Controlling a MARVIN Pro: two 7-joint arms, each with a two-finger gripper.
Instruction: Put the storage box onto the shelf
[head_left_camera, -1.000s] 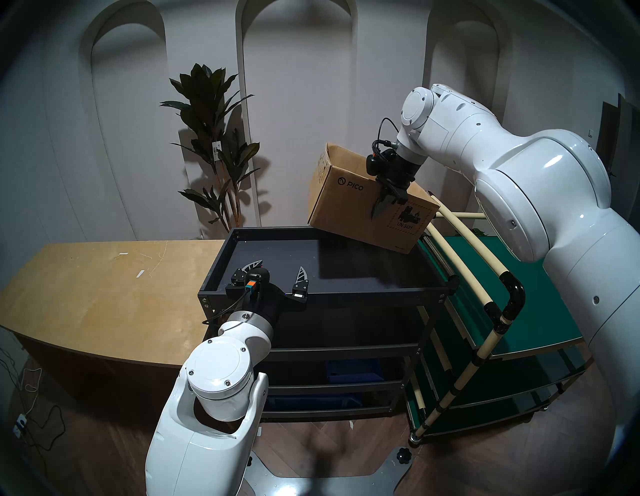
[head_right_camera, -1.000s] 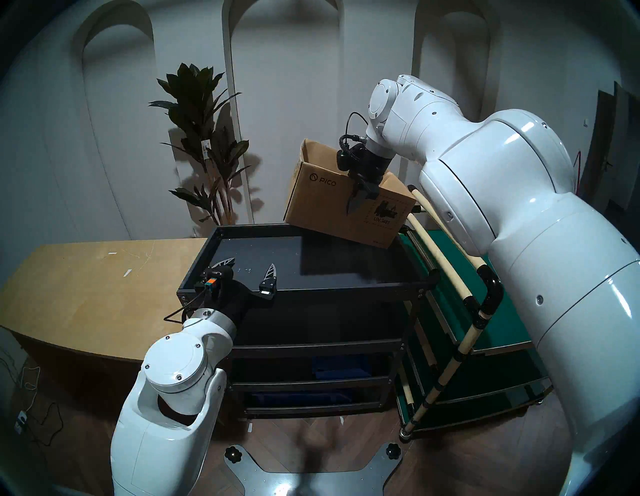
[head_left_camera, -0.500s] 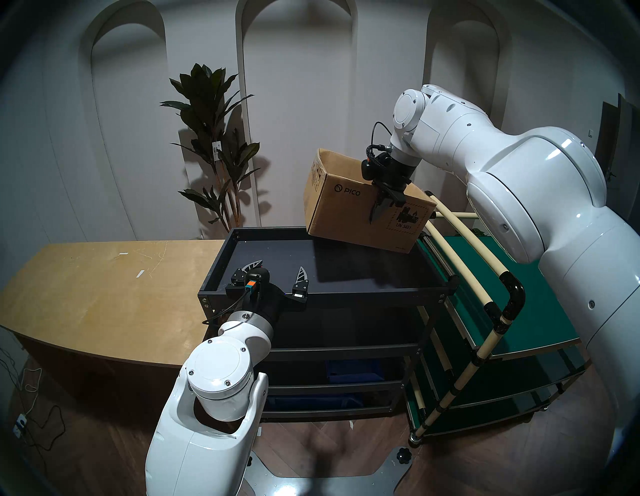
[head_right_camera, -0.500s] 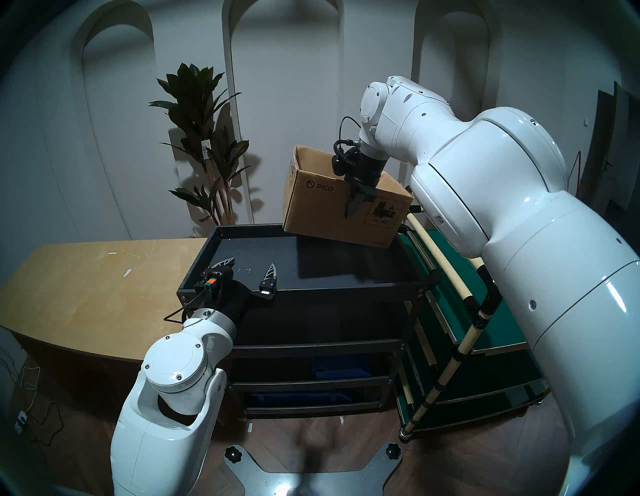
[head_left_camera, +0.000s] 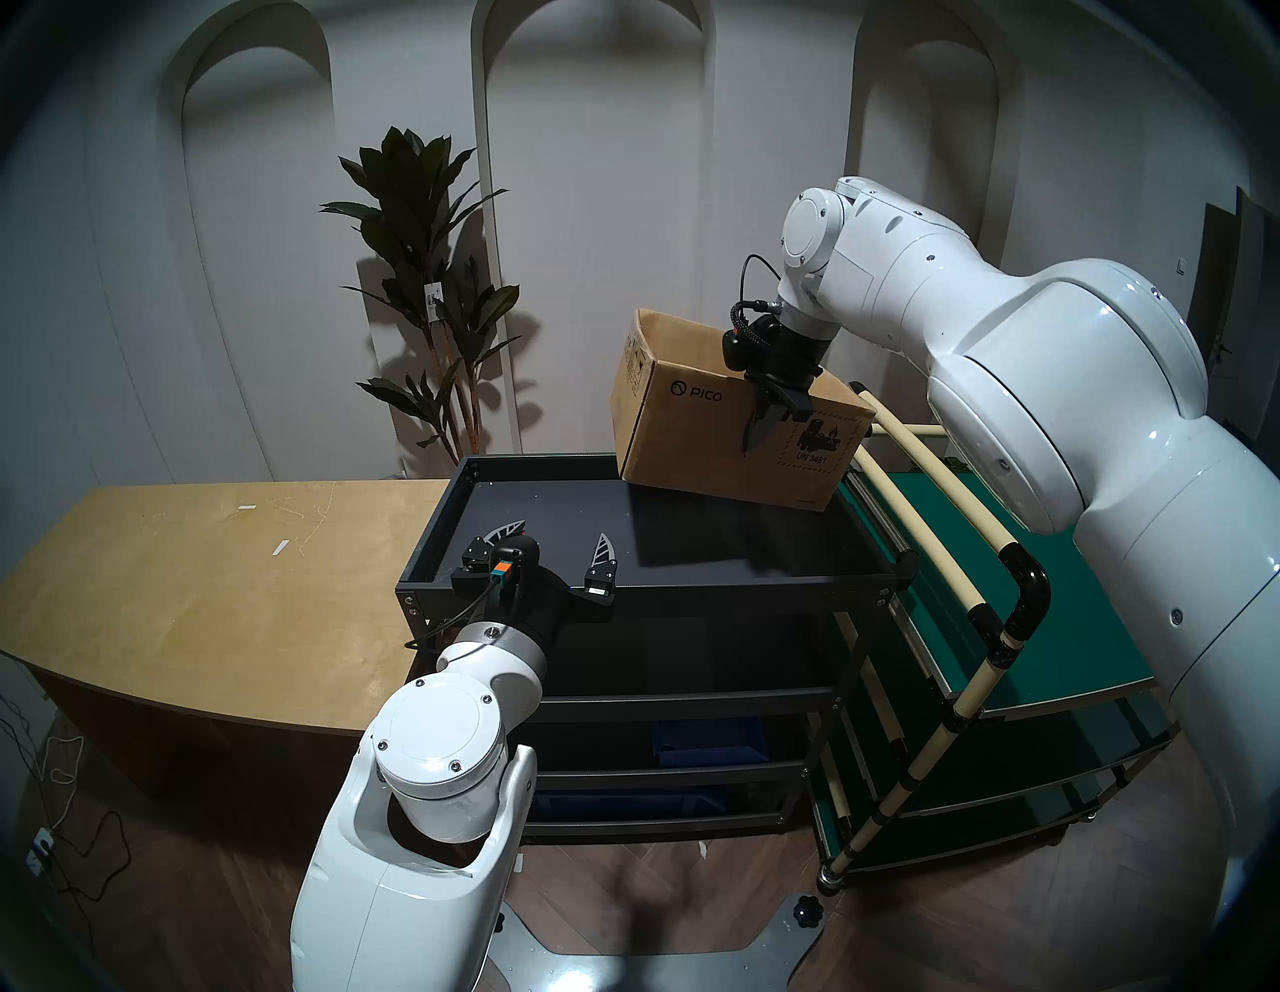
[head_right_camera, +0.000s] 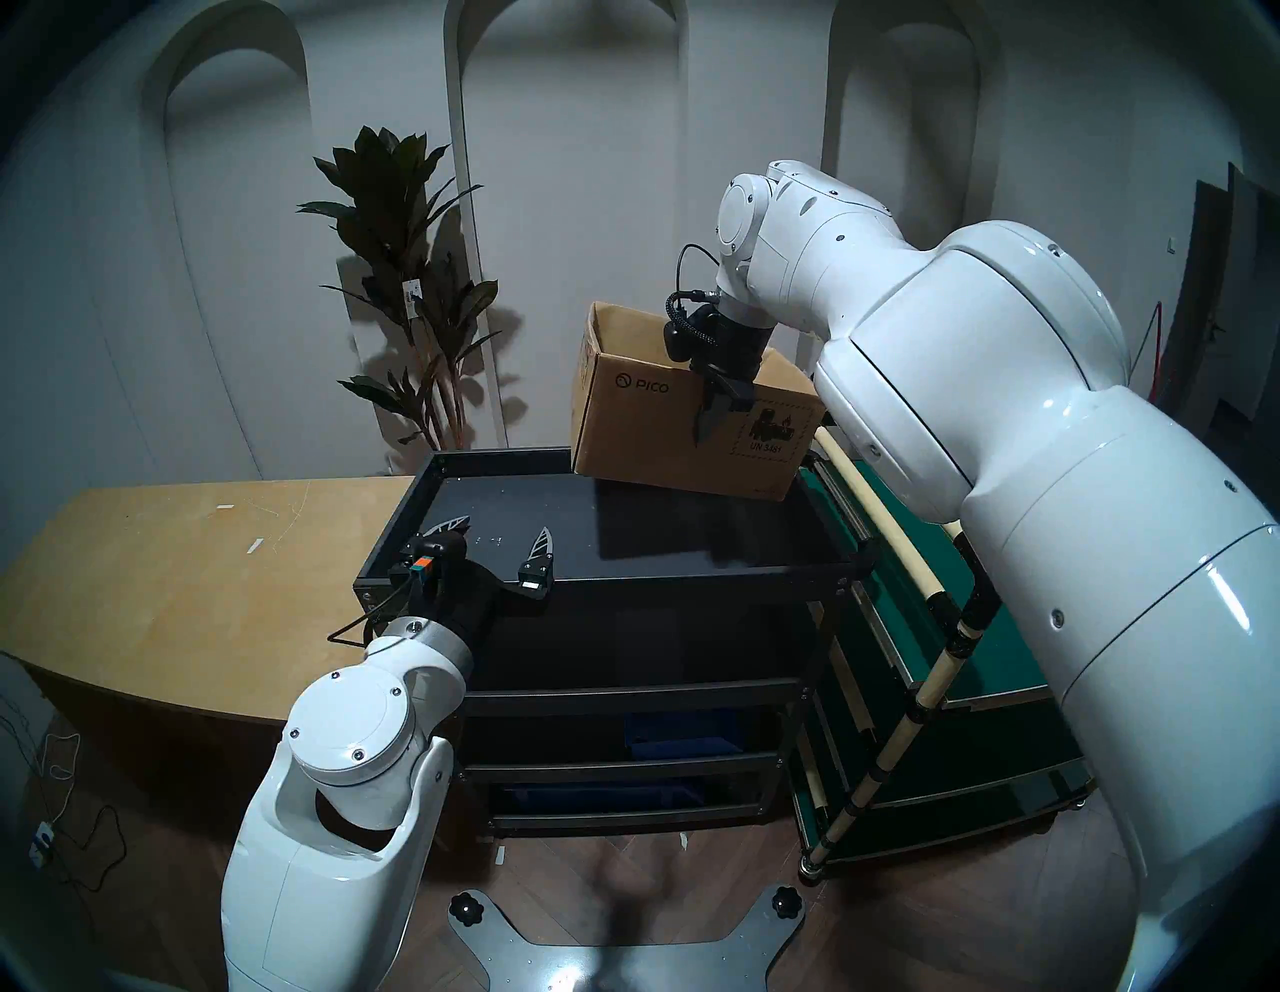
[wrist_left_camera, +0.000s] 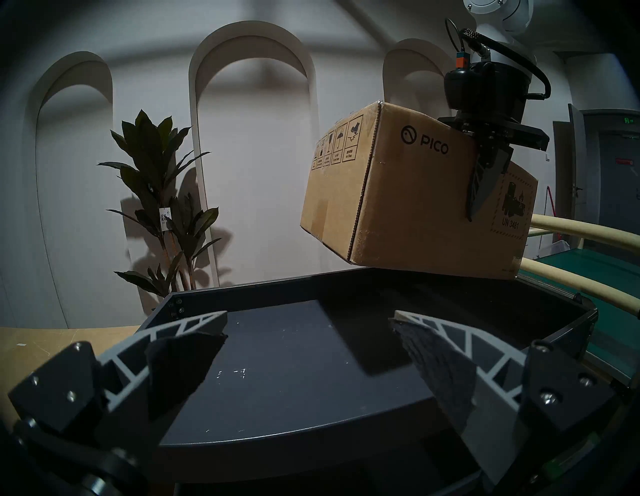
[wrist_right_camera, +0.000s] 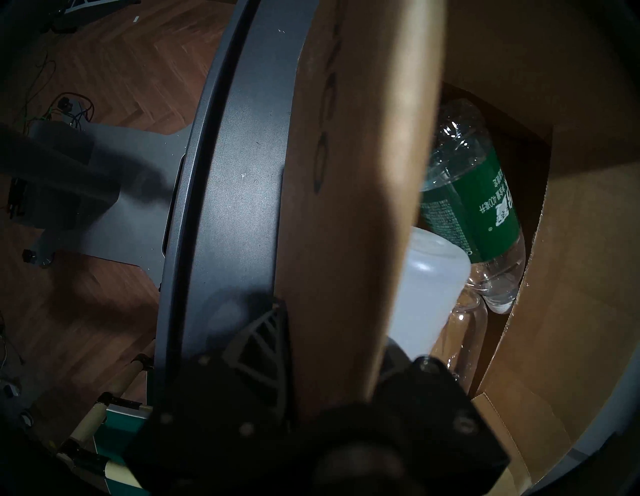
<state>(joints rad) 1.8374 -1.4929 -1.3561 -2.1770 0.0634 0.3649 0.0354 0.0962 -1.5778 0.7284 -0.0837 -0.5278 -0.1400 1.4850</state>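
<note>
One storage box (head_left_camera: 692, 443), one shelf (head_left_camera: 762, 585), two grippers, and inside the box three containers: a clear bottle with a green label (wrist_right_camera: 474, 204), a white plastic bottle (wrist_right_camera: 429, 294) and a clear one (wrist_right_camera: 467, 332) beside it. The right gripper (head_left_camera: 762, 426) is clamped tight on the box's near wall — one finger down the outside over the printed face, the other inside. The box hangs just below that gripper, tilted, over the far right corner of the shelf's rimmed top; whether its low edge touches the rim, I cannot tell. It is brown corrugated cardboard, open-topped, with a black "PICO" logo, a "UN 3481" mark and handling symbols on its end. The left gripper (wrist_left_camera: 308, 329) has its fingers spread wide and empty — the box sits well ahead of it and to its right.
</note>
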